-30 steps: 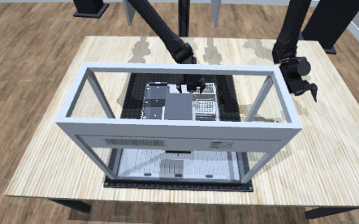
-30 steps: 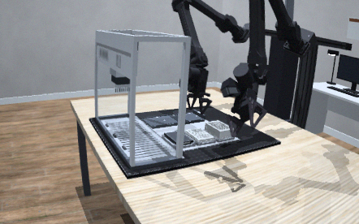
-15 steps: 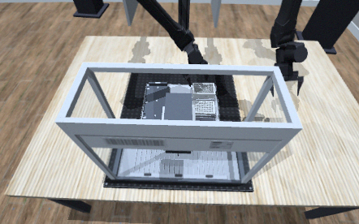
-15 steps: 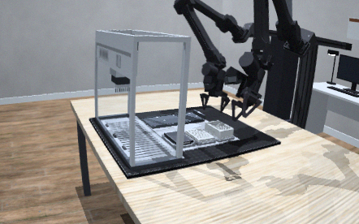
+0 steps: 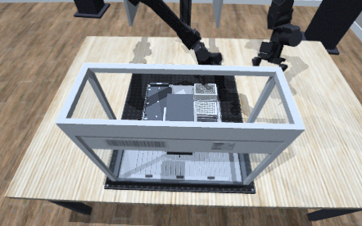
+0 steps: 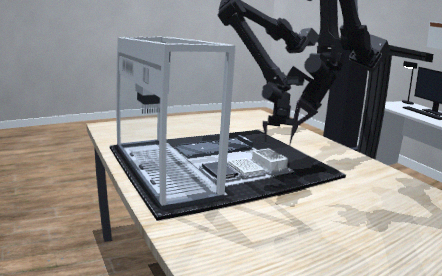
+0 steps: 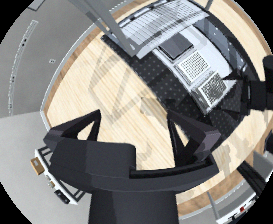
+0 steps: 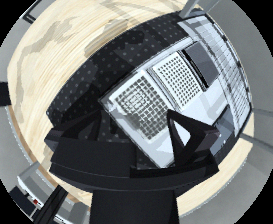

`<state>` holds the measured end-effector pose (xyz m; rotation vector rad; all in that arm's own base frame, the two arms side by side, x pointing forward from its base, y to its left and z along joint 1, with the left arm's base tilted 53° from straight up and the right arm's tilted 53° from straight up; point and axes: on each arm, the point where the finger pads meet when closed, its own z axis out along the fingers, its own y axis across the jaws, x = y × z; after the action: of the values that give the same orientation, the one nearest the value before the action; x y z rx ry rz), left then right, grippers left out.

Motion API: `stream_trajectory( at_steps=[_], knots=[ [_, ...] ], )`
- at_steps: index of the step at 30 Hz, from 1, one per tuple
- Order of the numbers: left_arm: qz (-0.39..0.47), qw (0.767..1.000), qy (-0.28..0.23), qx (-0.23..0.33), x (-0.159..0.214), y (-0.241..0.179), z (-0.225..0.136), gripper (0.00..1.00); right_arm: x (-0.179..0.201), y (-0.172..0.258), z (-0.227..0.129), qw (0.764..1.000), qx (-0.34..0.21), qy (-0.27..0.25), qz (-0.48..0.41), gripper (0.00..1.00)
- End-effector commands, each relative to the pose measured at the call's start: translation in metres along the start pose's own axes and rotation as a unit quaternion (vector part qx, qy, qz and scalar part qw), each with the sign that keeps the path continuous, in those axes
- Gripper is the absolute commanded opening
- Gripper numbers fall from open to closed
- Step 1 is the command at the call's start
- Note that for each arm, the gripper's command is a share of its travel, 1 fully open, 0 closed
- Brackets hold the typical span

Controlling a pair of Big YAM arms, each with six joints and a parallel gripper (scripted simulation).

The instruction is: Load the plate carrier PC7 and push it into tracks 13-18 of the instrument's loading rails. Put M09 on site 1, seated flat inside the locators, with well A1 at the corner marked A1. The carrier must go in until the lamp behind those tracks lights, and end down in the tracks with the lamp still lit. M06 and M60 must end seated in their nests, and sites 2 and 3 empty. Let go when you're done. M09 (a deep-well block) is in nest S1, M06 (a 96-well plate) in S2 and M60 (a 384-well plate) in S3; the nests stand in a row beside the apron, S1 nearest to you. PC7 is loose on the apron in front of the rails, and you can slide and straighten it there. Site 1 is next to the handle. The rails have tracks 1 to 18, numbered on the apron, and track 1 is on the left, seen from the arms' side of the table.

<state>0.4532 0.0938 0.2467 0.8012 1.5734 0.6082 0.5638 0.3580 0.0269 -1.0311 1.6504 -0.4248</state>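
M09 (image 5: 205, 89) (image 6: 271, 160) (image 7: 213, 89) (image 8: 147, 125), a pale deep-well block, sits in S1. M06 (image 5: 205, 108) (image 6: 246, 166) (image 7: 193, 66) (image 8: 177, 80), white, sits in S2. M60 (image 6: 219, 170) (image 7: 176, 46) (image 8: 202, 62), dark, sits in S3. PC7 (image 5: 154, 102) (image 6: 208, 146), flat, dark and seemingly bare, lies on the apron before the rails, handle towards the arms. My right gripper (image 5: 203, 79) (image 8: 134, 112) is open and empty, above M09. My left gripper (image 5: 269, 64) (image 7: 133, 113) is open and empty, off to the left, beyond the nests. The lamps cannot be read.
The instrument's grey frame (image 5: 181, 128) (image 6: 196, 48) stands over the white rails (image 6: 176, 172) (image 7: 159, 22), with a dark head (image 6: 148, 97) hanging inside. Its posts rise beside the rails. The right arm reaches over the nest end of the black base (image 6: 316, 172).
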Motion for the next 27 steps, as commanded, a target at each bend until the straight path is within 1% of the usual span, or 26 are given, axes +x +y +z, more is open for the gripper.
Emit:
stream_trajectory(
  at_steps=[1, 2, 7, 14, 16, 18, 20, 22, 25, 27],
  knots=[
    [0.054, 0.998, -0.019, 0.038, -0.016, -0.019, -0.022, 1.0, -0.018, 0.009, 0.012, 0.995, -0.014, 0.015, -0.099, 1.0],
    [0.058, 0.997, -0.023, 0.047, -0.015, -0.025, -0.027, 1.0, -0.021, 0.0, 0.014, 0.994, -0.012, 0.023, -0.109, 1.0],
    [0.086, 0.988, -0.07, 0.105, -0.024, -0.07, -0.054, 1.0, -0.023, 0.013, 0.024, 0.978, -0.041, 0.073, -0.193, 1.0],
    [0.115, 0.967, -0.145, 0.174, -0.037, -0.132, -0.096, 1.0, -0.023, 0.016, 0.032, 0.94, -0.08, 0.137, -0.301, 1.0],
    [0.121, 0.96, -0.166, 0.189, -0.039, -0.147, -0.108, 1.0, -0.011, 0.003, 0.037, 0.932, -0.085, 0.164, -0.313, 1.0],
    [0.121, 0.96, -0.166, 0.189, -0.039, -0.147, -0.108, 1.0, -0.011, 0.003, 0.037, 0.932, -0.085, 0.164, -0.313, 1.0],
    [0.122, 0.953, -0.189, 0.204, -0.04, -0.163, -0.122, 1.0, 0.008, -0.014, 0.04, 0.922, -0.089, 0.197, -0.323, 1.0],
    [0.119, 0.948, -0.205, 0.214, -0.043, -0.173, -0.131, 1.0, 0.015, -0.021, 0.04, 0.915, -0.092, 0.214, -0.331, 1.0],
    [0.104, 0.945, -0.215, 0.223, -0.046, -0.179, -0.137, 1.0, 0.022, -0.027, 0.042, 0.91, -0.092, 0.227, -0.335, 1.0],
    [0.101, 0.945, -0.215, 0.224, -0.046, -0.177, -0.133, 1.0, 0.026, -0.027, 0.042, 0.911, -0.092, 0.228, -0.332, 1.0]
  ],
)
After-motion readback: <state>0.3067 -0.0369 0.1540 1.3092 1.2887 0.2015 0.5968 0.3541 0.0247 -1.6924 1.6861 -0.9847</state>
